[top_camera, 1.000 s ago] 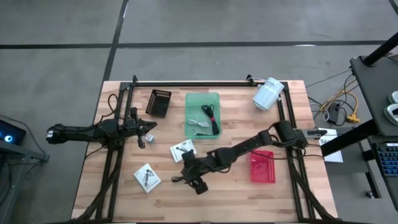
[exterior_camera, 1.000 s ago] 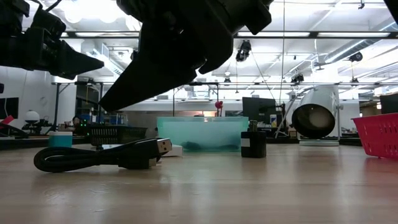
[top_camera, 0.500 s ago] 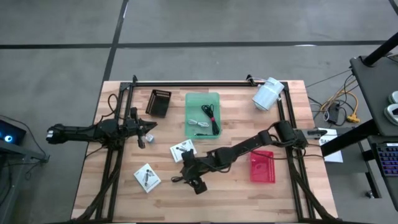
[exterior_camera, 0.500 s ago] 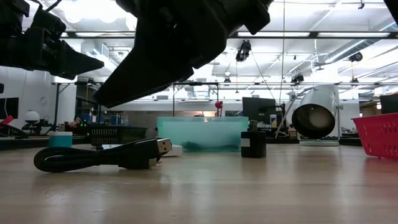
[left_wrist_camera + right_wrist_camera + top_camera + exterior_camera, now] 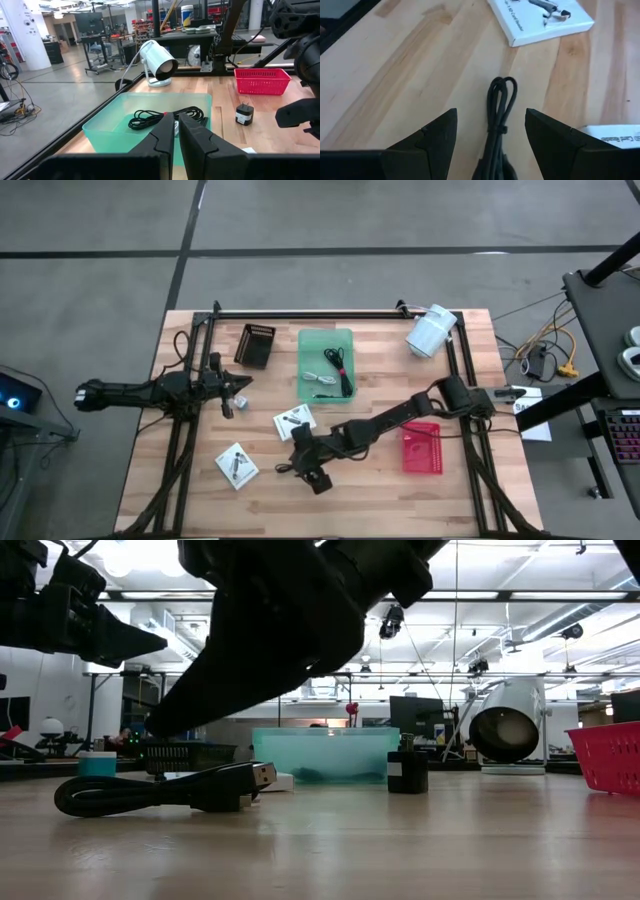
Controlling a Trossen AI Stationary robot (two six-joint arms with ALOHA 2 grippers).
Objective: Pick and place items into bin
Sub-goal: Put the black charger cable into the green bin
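Hovering our right end effector [image 5: 490,135], fingers spread, astride the black coiled cable [image 5: 499,107] on the surface near a white packet [image 5: 540,17]; misaligned closing could pinch one strand, letting the coil slip free. Left end effector [image 5: 176,135] waits, pressed together.

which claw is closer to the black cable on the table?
Right. The right claw hangs just above the black cable, open, fingers either side of it. The left claw waits far off, well left of the green bin.
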